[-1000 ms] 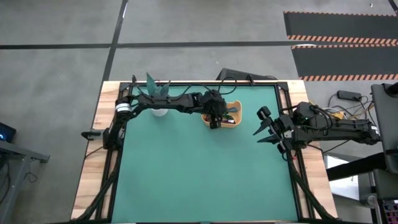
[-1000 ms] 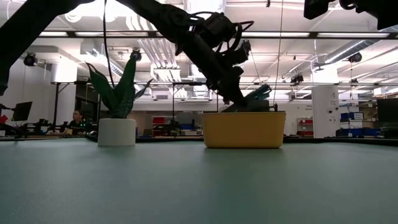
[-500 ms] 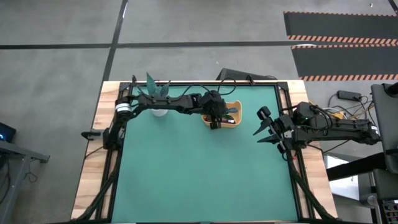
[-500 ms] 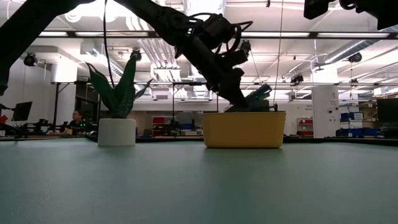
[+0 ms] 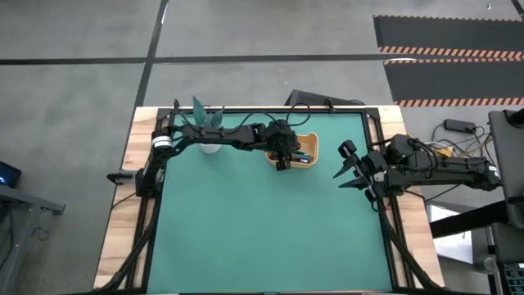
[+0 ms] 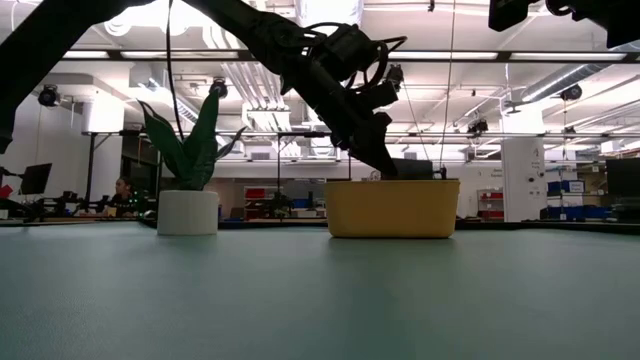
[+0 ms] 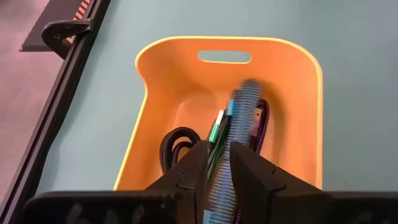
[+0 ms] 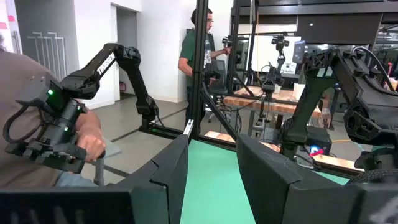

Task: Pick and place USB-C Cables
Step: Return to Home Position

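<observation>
Bluish and blurred, one USB-C cable (image 7: pixel 242 115) ran between the left jaws, which stood slightly parted above the yellow-orange bin (image 7: pixel 149 68). A black cable (image 7: pixel 176 144), a green cable (image 7: pixel 216 132) and a dark purple cable (image 7: pixel 262 121) lay inside it. The right jaws hung open at the worktop's (image 5: pixel 262 229) right edge.

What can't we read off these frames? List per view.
- Low view: the bin wall hides everything inside.
- High view: bin contents too small, partly under the left arm.
- Left wrist view: blurred cable is motion-smeared, colour and ends unclear; black cable partly behind the left gripper.
- Right wrist view: bin not visible.
</observation>
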Controlling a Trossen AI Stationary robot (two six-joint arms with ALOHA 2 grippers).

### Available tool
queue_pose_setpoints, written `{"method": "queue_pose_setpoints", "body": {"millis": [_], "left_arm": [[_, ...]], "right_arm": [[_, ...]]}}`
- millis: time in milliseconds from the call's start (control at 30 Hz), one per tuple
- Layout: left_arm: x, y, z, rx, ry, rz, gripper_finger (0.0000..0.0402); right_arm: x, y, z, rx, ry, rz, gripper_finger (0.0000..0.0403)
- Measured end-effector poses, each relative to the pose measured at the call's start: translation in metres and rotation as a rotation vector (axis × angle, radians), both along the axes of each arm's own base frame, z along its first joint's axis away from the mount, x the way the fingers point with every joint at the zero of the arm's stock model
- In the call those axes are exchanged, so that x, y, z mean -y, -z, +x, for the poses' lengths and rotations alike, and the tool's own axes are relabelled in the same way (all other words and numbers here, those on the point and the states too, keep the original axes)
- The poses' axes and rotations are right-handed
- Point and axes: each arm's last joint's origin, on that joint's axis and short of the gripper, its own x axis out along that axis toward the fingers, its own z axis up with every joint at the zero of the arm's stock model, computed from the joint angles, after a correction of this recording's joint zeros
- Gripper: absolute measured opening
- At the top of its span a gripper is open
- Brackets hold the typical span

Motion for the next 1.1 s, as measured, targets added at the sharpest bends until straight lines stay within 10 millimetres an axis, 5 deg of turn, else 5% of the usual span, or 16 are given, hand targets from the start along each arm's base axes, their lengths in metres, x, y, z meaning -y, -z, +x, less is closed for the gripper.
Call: {"method": "queue_pose_setpoints", "body": {"millis": [600, 867, 1100], "left_arm": [[0.007, -0.005, 0.0, 0.013, -0.002, -0.015, 0.0054], [0.049, -0.051, -0.014, 0.103, 0.091, 0.01, 0.0054], [0.092, -0.084, -0.064, 0.222, 0.194, 0.036, 0.0054]], "right_arm": [[0.0, 0.0, 0.0, 0.017, 0.007, -0.034, 0.0128], [0.004, 0.016, 0.008, 0.005, 0.132, -0.095, 0.0128], [0.004, 0.031, 0.006, 0.12, 0.14, -0.114, 0.0128]]}}
